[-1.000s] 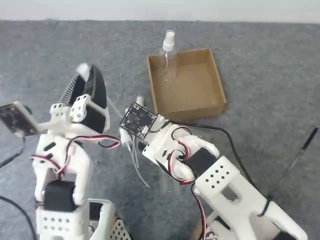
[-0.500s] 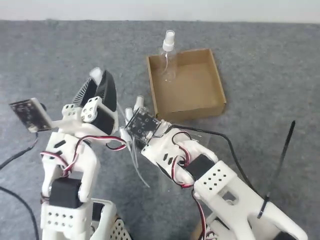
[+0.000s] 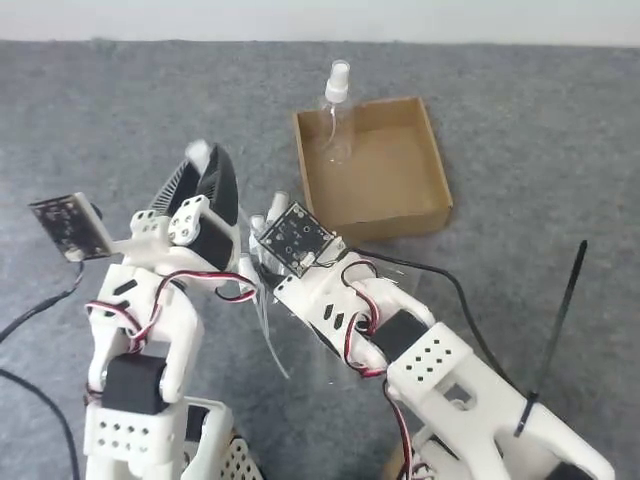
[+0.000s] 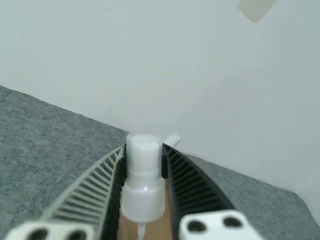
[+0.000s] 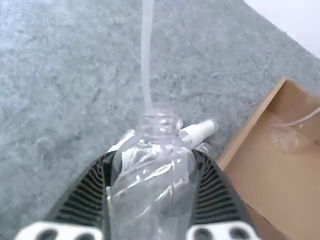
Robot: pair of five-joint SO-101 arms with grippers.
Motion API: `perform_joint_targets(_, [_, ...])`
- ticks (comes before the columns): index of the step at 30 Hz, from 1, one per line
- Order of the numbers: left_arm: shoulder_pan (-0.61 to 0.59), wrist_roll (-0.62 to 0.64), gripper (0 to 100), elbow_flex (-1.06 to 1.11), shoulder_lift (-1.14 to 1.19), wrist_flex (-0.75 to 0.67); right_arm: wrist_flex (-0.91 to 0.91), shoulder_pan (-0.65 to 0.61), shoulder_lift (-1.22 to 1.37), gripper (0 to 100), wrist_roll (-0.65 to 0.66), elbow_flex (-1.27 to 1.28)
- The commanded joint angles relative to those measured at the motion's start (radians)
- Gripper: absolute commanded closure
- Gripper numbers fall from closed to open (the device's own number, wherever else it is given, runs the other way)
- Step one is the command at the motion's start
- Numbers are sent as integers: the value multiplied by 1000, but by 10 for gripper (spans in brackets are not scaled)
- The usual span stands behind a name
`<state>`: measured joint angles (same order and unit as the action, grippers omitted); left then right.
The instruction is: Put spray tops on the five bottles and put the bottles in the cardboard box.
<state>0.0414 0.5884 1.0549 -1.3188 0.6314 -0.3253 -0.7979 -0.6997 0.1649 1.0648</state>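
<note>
My left gripper (image 4: pixel 145 150) is shut on a white spray top (image 4: pixel 145 176), held up in the air; in the high view this left gripper (image 3: pixel 205 170) stands left of the cardboard box (image 3: pixel 400 205). My right gripper (image 5: pixel 152 158) is shut on a clear bottle (image 5: pixel 150 175) with an open neck. The spray top's thin tube (image 5: pixel 146 55) hangs down to the mouth of that bottle. One clear bottle with a spray top (image 3: pixel 337 112) stands in the box's far left corner.
Loose spray tops (image 3: pixel 274 203) lie on the grey carpet between the grippers and the box, one of them (image 5: pixel 199 131) just beyond the held bottle. A black strip (image 3: pixel 558 320) sticks up at the right. Cables trail from both arms.
My left arm has swung right with the spray top, toward the right gripper. The right wrist has shifted slightly and turned, bottle still held.
</note>
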Motion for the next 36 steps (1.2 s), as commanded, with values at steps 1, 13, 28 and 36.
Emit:
perform_joint_targets(1, [5, 0, 988, -7, 12, 0, 84, -4, -38, 991, -17, 2])
perform_joint_targets(13, [6, -34, 988, -5, 14, 3, 598, -2, -38, 992, -8, 242])
perform_joint_targets(28, [71, -147, 988, -246, 328, 193, 599, 15, -38, 992, -9, 250])
perform_joint_targets(36, [87, -247, 987, -260, 331, 262, 596, 16, -36, 992, -14, 252])
